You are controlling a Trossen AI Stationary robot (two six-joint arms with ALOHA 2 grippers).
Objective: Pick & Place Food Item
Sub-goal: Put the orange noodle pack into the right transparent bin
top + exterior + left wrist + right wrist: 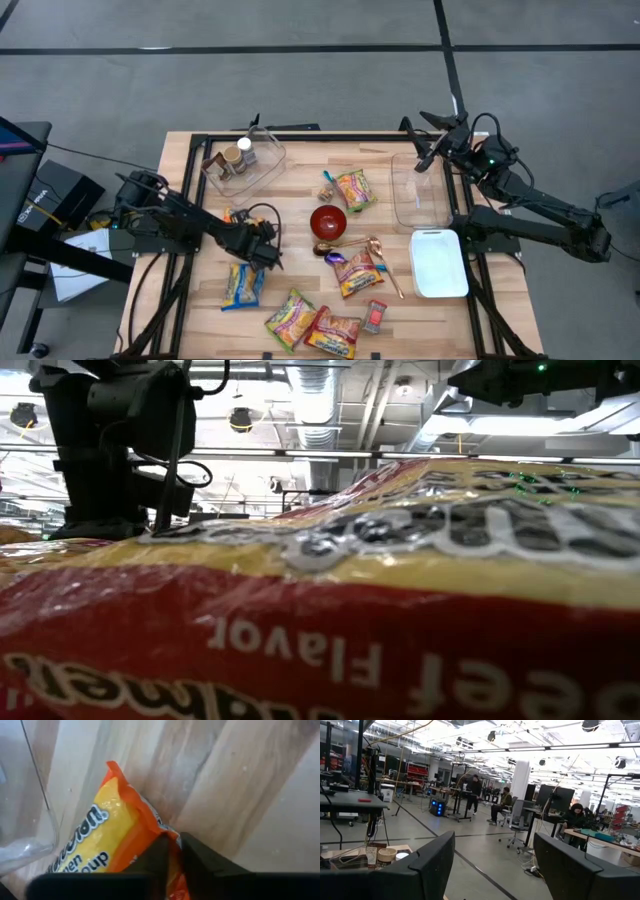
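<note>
Down at the left-front part of the worktop (300, 200), the left gripper (268, 252) is pinching the orange edge of a yellow ramen packet (100, 845), its jaws closed on the wrapper's corner. In the high view that packet (243, 284) is lying flat on the wood, just beside the gripper and near a clear container (243, 160) farther back. Over at the right rear, the right gripper (428, 150) is hovering above another clear container (420, 190), jaws standing open and holding nothing.
</note>
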